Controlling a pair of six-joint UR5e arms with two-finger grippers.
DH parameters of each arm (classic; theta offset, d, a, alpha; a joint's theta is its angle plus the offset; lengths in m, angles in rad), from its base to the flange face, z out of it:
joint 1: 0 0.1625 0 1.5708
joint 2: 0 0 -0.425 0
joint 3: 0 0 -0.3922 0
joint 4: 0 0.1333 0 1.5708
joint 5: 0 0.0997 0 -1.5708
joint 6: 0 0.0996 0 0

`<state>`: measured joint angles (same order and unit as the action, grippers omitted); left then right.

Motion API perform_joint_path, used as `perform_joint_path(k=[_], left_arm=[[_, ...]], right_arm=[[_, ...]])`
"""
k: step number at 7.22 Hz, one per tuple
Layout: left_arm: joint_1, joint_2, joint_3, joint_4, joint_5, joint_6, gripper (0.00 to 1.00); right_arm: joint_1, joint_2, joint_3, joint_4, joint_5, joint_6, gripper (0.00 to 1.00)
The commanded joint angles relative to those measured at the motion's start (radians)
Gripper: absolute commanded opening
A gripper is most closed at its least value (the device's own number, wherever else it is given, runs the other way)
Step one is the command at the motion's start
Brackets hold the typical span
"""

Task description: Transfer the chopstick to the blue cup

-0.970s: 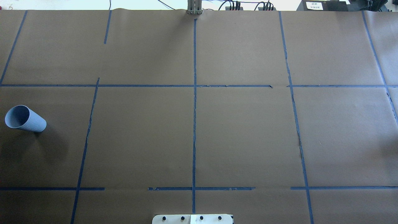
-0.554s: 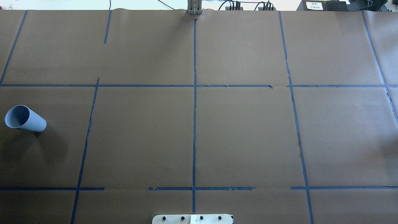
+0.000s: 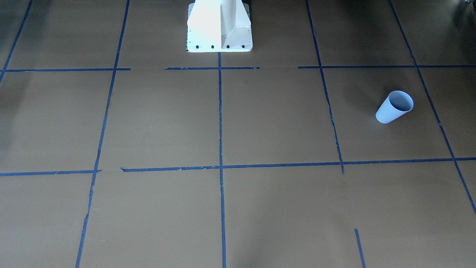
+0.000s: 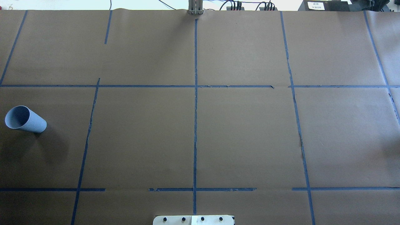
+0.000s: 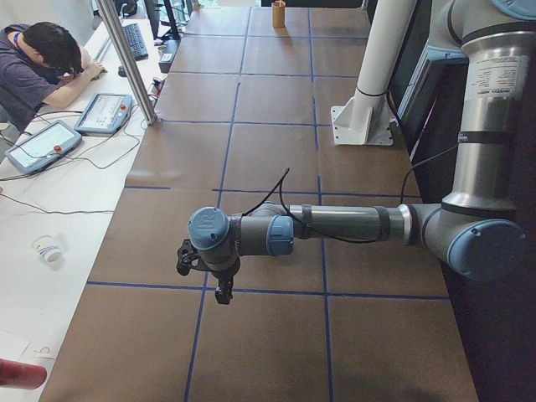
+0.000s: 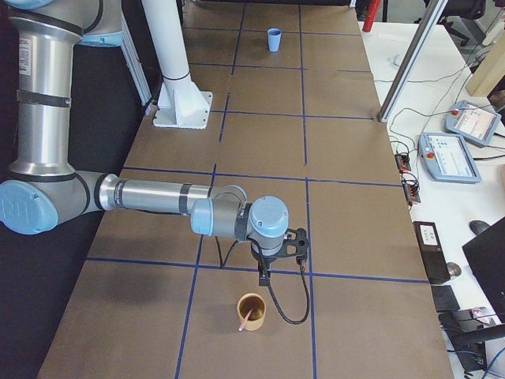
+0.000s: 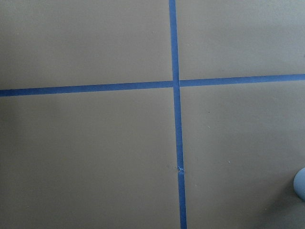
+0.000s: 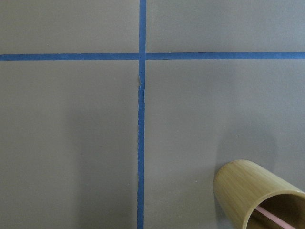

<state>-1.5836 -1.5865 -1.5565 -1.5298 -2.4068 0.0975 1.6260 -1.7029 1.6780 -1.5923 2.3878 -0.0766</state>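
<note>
The blue cup [image 4: 25,120] stands upright on the brown paper at the table's left end; it also shows in the front view [image 3: 394,107], in the right side view [image 6: 274,39], and as a sliver in the left wrist view [image 7: 300,183]. One salmon-pink chopstick [image 6: 247,318] leans inside a bamboo cup [image 6: 252,310] at the table's right end, also in the right wrist view [image 8: 274,215]. My right gripper [image 6: 263,275] hangs just beside and above the bamboo cup. My left gripper [image 5: 221,291] hangs over the left end. I cannot tell whether either is open or shut.
The white robot pedestal [image 3: 219,26] stands at the middle of the near edge. Blue tape lines grid the paper. A metal post [image 5: 126,59] and a desk with teach pendants [image 5: 102,113] and an operator [image 5: 38,71] lie beyond the far edge.
</note>
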Motion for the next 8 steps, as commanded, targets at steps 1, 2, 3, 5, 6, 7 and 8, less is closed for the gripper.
perform_joint_path(k=[1,2,3,5,6,7,8], left_arm=[[0.001,-0.001,-0.010,-0.001,0.000,-0.002,1.00],[0.002,-0.006,-0.042,-0.001,0.000,-0.004,1.00],[0.038,-0.007,-0.101,-0.001,0.000,-0.068,1.00],[0.181,0.063,-0.210,-0.123,0.009,-0.349,1.00],[0.245,0.118,-0.200,-0.312,0.012,-0.495,1.00],[0.305,0.158,-0.194,-0.466,0.014,-0.651,1.00],[0.371,0.169,-0.189,-0.513,0.024,-0.712,1.00]], right_arm=[[0.000,0.002,0.003,0.000,0.001,0.000,1.00],[0.000,0.003,0.003,0.002,0.001,0.000,1.00],[0.000,0.002,0.003,0.002,0.002,0.000,1.00],[0.000,0.003,0.003,0.002,0.001,0.000,1.00],[0.000,0.003,0.003,0.003,0.002,0.000,1.00],[0.003,0.003,0.005,0.003,0.002,0.000,1.00],[0.002,0.005,0.006,0.002,0.001,-0.002,1.00]])
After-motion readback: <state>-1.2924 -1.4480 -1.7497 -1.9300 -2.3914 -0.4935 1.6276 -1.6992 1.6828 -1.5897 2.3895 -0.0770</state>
